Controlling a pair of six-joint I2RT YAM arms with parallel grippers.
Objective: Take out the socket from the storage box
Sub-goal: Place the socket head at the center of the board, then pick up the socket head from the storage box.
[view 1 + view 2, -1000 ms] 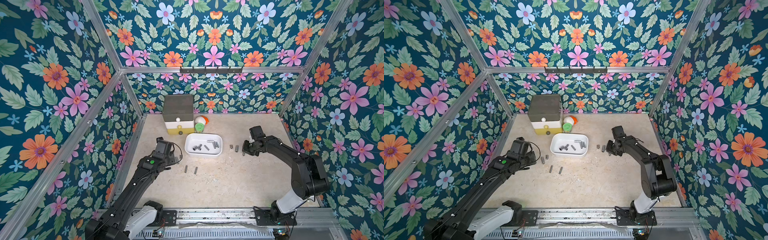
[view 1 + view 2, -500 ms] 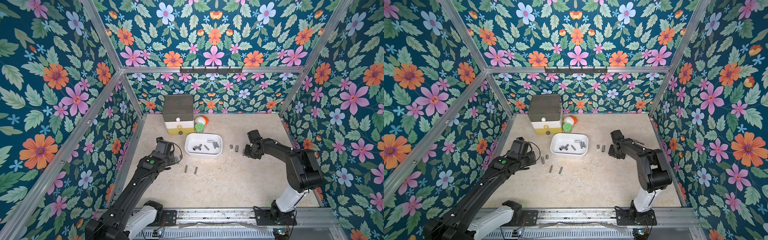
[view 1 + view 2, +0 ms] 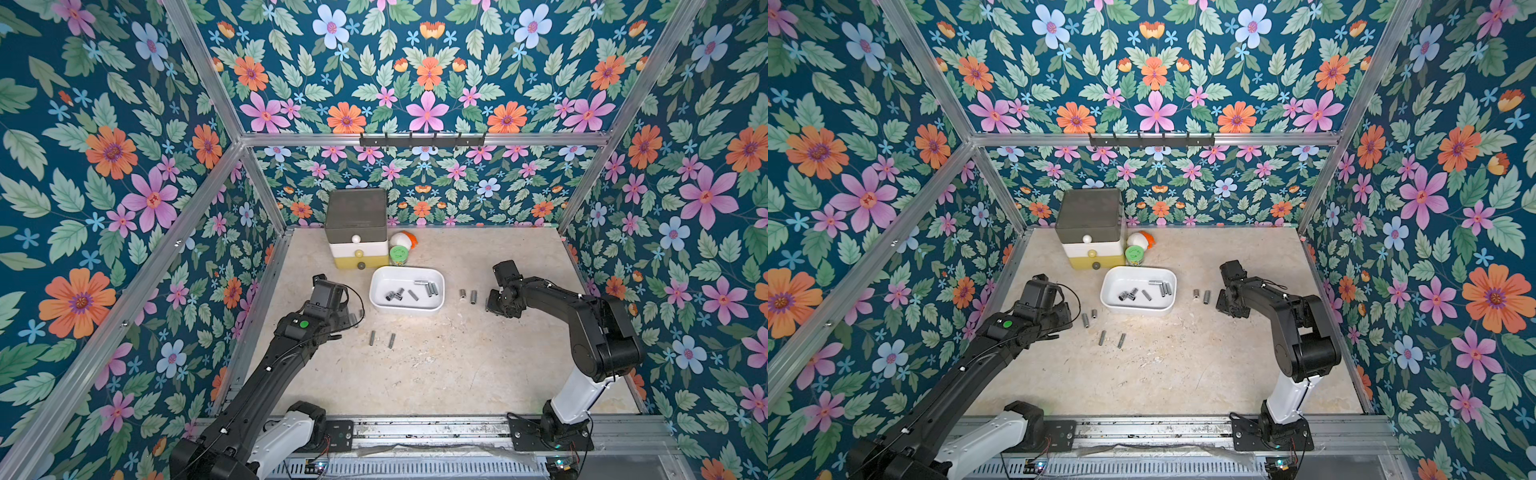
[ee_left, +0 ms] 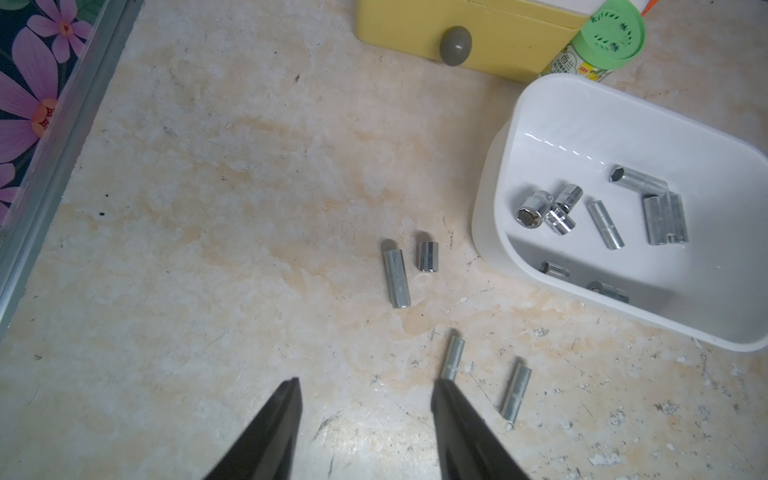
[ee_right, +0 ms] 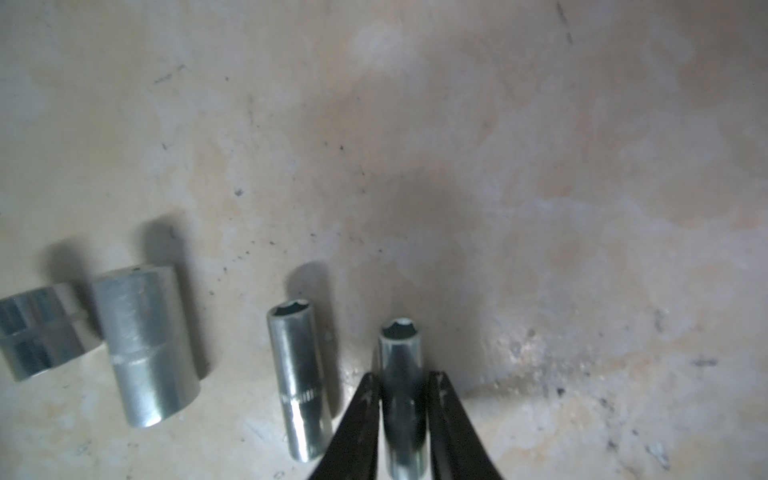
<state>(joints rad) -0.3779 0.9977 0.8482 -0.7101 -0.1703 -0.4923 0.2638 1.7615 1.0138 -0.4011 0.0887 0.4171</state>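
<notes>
Near the left wall, the left tool (image 4: 365,381) is hanging released over the desk (image 3: 457,365), its fingers apart and gripping nothing. Four loose sockets (image 4: 397,278) are lying just ahead of it. Further right, the drawer tower (image 3: 355,216) is standing at the back beside a green-lidded bottle (image 4: 611,33), whose label print is too small to read. The white storage box (image 3: 405,306) is sitting mid-desk, carrying the remaining sockets (image 4: 604,224). Right of the box and outside it, the right tool (image 5: 403,374) is letting go of the socket (image 5: 401,353). Its long axis is running along the fingers and its hex mouth is pointing away from the wrist, parallel to three neighbouring sockets (image 5: 299,374). The desk is showing mottled beige stone, and flowered wallpaper (image 3: 424,62) is lining the aluminium-framed booth.
</notes>
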